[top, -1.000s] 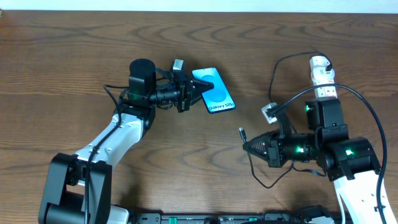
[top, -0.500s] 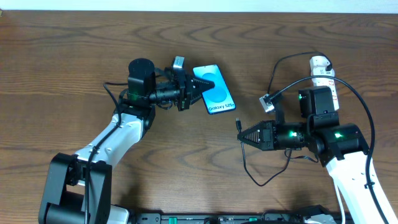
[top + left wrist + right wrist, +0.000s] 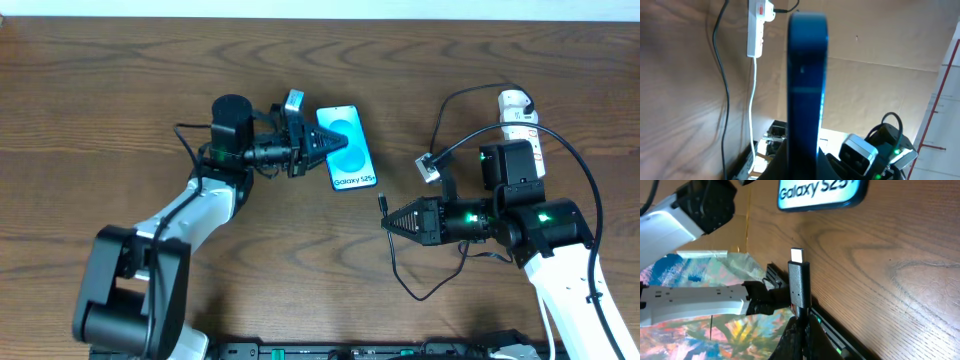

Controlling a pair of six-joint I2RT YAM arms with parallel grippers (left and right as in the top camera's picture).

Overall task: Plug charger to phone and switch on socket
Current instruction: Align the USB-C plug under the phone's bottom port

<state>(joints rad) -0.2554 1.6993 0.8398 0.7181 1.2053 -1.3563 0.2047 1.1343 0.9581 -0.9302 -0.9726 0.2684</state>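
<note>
Phone (image 3: 347,150), rigid, slick & prob. light, sits mid-table w/ left gripper (image 3: 320,147) clamped on its left long edge, while right gripper (image 3: 392,217) pinches limp charger (image 3: 799,287) by its stiff connector shell, likely the best hold, tip near phone's lower end.

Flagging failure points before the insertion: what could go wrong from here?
The left pincer grips the phone at one side only; a push at the lower end could swing it.
The charger tip in the right pincer sits off to the side of the phone's lower edge, and no port shows, so it may miss.
Its slack loops beside the right pincer and could snag.
</note>
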